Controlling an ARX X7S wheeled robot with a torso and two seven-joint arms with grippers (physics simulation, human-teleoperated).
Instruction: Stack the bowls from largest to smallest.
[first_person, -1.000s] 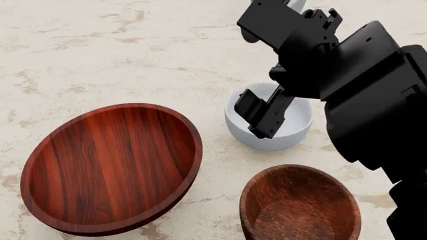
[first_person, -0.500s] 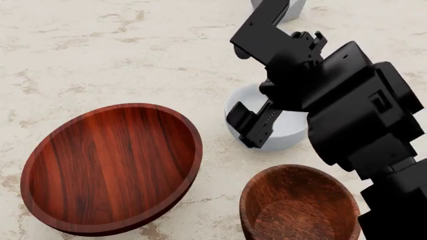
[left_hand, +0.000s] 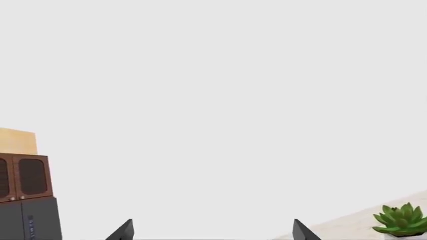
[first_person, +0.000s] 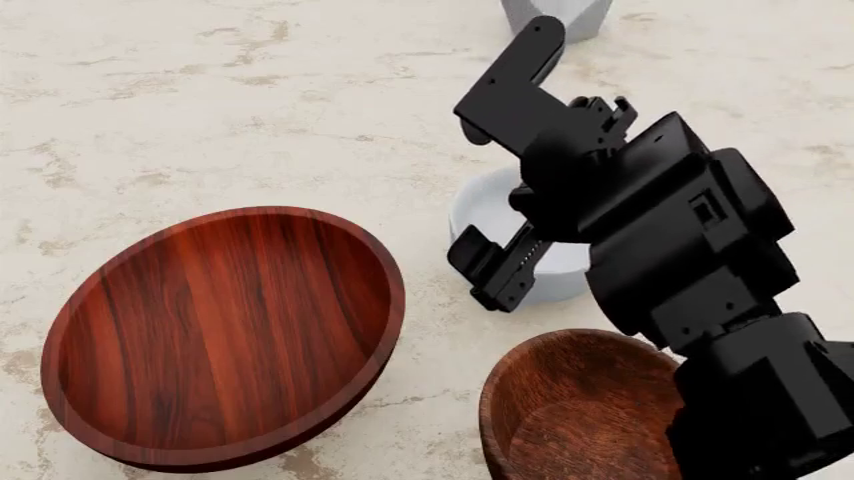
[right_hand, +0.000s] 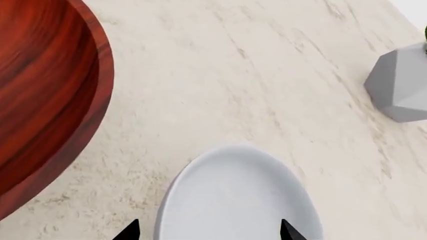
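- While your right gripper (first_person: 497, 262) hangs over the white bowl (first_person: 483, 215), its jaws stand wide, straddling the bowl in the right wrist view, holding nothing.
- White bowl sits on the marble table (first_person: 200, 110), between the large reddish bowl (first_person: 220, 335) and the grey faceted pot (first_person: 554, 15).
- Mid-sized dark-brown bowl (first_person: 581, 410) rests nearest you.
- Your left gripper (left_hand: 212, 235) points at blank wall, fingers spread, empty.

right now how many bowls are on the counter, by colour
reddish wood: 1, the large shallow bowl
white: 1, the smallest bowl, partly hidden under the right end effector in the head view
dark-brown wood: 1, the mid-sized deep bowl
total: 3 bowls, none stacked yet
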